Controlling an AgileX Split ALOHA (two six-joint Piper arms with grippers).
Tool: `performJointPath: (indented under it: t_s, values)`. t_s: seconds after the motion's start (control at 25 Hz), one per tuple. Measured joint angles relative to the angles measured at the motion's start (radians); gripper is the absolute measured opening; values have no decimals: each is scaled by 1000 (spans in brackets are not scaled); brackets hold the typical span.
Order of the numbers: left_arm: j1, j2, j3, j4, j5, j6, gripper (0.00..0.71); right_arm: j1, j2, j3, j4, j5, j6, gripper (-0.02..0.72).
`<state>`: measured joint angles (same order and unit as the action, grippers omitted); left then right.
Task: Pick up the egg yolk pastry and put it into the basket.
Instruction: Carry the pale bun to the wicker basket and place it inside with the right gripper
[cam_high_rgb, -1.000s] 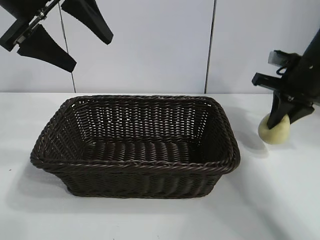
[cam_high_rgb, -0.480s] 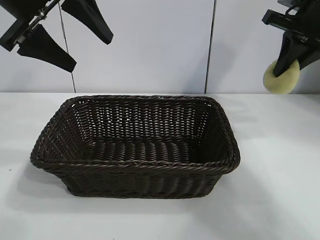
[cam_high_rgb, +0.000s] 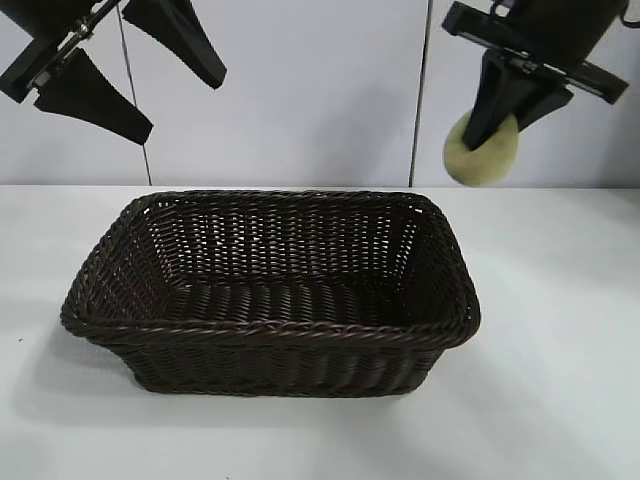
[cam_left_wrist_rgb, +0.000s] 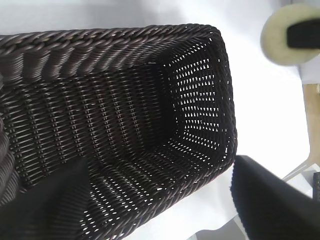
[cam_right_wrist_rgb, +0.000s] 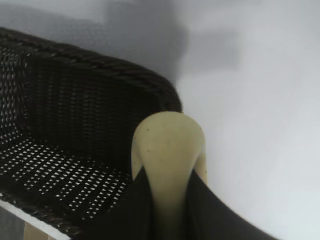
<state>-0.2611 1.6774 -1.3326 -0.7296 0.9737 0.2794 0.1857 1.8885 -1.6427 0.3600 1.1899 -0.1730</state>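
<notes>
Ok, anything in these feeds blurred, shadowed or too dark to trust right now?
Exterior view: sharp and evenly lit, with a soft shadow under the basket. Left wrist view: the egg yolk pastry is soft-edged, and the near fingers are dark blurs. Right wrist view: the right gripper shows as black, featureless shapes on the pastry, grey shadows lie behind, and the weave is murky.

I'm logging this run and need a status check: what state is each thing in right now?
egg yolk pastry: gripped, in the air, above and just outside the basket's right end.
basket: upright on the table, nothing inside.
right gripper: shut on the pastry.
left gripper: open, holding nothing, raised over the basket's left side.
</notes>
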Motion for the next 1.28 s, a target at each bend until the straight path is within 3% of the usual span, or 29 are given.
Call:
performJointPath:
  t_s: [0.48,1.0,1.16,1.28]
  values:
    - [0,0,0,0,0,0,567,205,31,0,10,-13,22,96]
    - [0,0,0,0,0,0,567,273,165,0,22,-87,46,96]
    - [0,0,0,0,0,0,567,273,167,0,20,-91,46,167]
    - [0,0,0,0,0,0,567,273,167,0,20,-91,46,286]
